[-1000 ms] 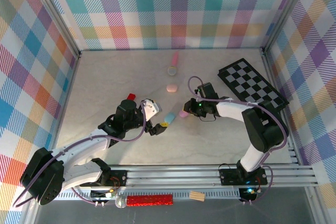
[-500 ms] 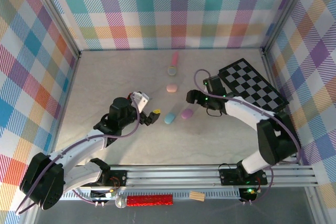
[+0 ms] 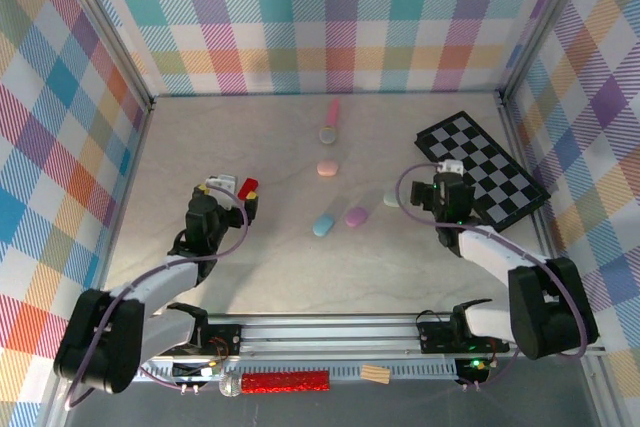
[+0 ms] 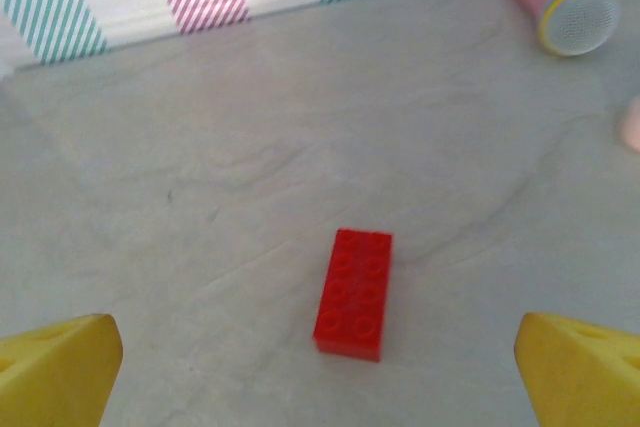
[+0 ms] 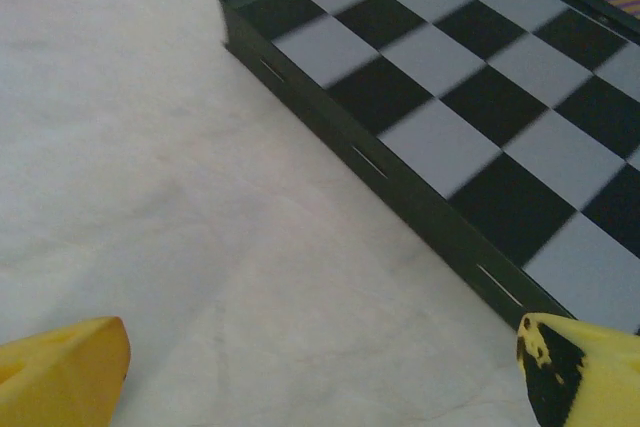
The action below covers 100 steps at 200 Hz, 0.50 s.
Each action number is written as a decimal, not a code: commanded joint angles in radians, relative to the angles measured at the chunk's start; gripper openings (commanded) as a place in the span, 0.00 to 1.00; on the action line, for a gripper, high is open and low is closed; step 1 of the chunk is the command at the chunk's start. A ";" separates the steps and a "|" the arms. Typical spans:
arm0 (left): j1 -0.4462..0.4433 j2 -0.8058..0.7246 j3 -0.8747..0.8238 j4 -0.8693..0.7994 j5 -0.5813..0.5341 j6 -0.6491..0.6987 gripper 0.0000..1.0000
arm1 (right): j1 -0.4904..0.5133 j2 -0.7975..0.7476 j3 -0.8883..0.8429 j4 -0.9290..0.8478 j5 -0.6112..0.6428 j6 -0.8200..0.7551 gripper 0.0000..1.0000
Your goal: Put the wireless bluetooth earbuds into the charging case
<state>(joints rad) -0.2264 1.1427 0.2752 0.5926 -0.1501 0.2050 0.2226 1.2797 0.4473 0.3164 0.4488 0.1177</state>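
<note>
Four closed pastel pebble charging cases lie mid-table: pink (image 3: pixel 327 168), blue (image 3: pixel 323 226), purple (image 3: pixel 356 215) and mint (image 3: pixel 392 199). The earbuds are out of view. My left gripper (image 3: pixel 235 196) sits well left of the cases, open, yellow fingertips (image 4: pixel 55 372) wide apart with nothing between them (image 4: pixel 320 382). My right gripper (image 3: pixel 438 183) is right of the mint case beside the checkerboard, open and empty (image 5: pixel 320 377), its fingertips (image 5: pixel 60 372) spread at the frame's corners.
A red brick (image 3: pixel 248 187) (image 4: pixel 354 293) lies just ahead of the left gripper. A black-and-grey checkerboard (image 3: pixel 482 167) (image 5: pixel 470 107) lies at the right, its edge just ahead of the right gripper. A pink toy microphone (image 3: pixel 330 119) (image 4: pixel 560 12) lies at the back.
The right gripper opened and pulled back right from the purple case to the checkerboard, uncovering the mint case. The left arm drew back left, away from the blue case.
</note>
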 commanded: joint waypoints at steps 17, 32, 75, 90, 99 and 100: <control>0.082 0.198 -0.018 0.338 0.060 -0.092 1.00 | -0.047 0.126 -0.026 0.396 -0.028 -0.132 0.99; 0.084 0.266 0.052 0.278 0.047 -0.088 1.00 | -0.073 0.155 -0.037 0.462 -0.061 -0.130 0.99; 0.122 0.423 0.081 0.366 0.056 -0.128 1.00 | -0.160 0.214 -0.043 0.496 -0.277 -0.098 0.99; 0.130 0.432 0.123 0.294 0.079 -0.127 1.00 | -0.182 0.266 -0.050 0.565 -0.309 -0.085 0.99; 0.152 0.434 0.144 0.251 0.097 -0.154 1.00 | -0.189 0.251 -0.050 0.529 -0.320 -0.080 0.99; 0.155 0.435 0.145 0.249 0.097 -0.157 1.00 | -0.189 0.250 -0.048 0.523 -0.322 -0.080 0.99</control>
<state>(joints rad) -0.1066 1.5738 0.3515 0.8753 -0.1005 0.0998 0.0517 1.5085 0.4072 0.7757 0.2337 0.0250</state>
